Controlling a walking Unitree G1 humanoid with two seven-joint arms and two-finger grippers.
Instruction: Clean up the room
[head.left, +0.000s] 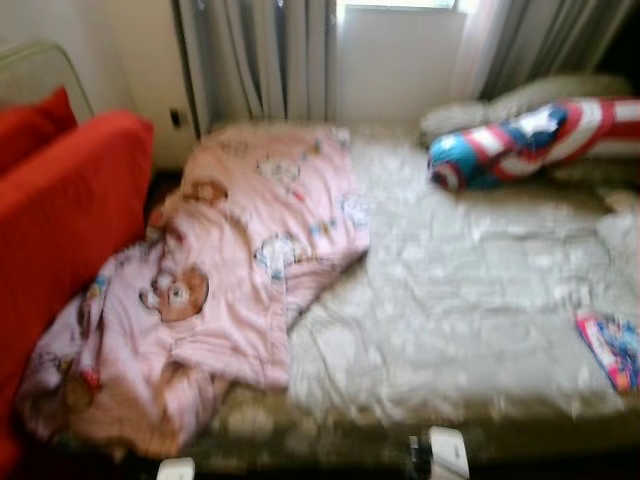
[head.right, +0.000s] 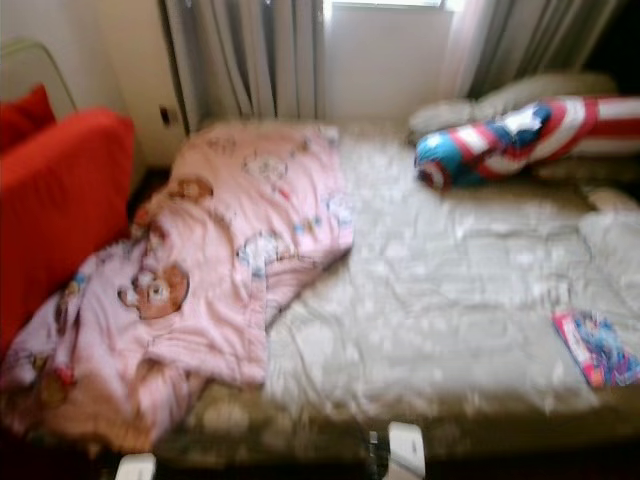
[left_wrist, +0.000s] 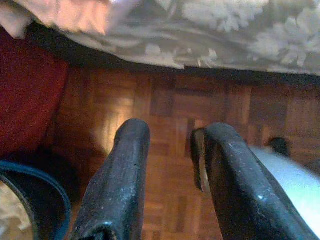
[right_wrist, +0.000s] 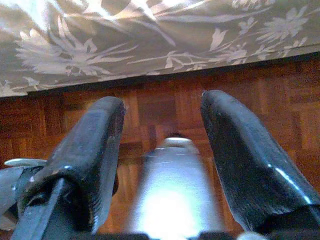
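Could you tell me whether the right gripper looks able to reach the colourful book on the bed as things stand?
Probably not yet: the right gripper hangs open over the floor beside the bed, while the book lies up on the mattress, nothing covering it.

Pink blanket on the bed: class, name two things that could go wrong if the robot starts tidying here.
1. The pink blanket spills off the bed's left front corner, so a pull might drag it onto the floor.
2. The small packet near the bed's right edge could slide off if the sheet gets tugged.

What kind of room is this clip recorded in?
Most likely a bedroom: a bed with a rumpled pale cover, a pink cartoon-print blanket bunched on it, pillows near the curtained window, and parquet floor below.
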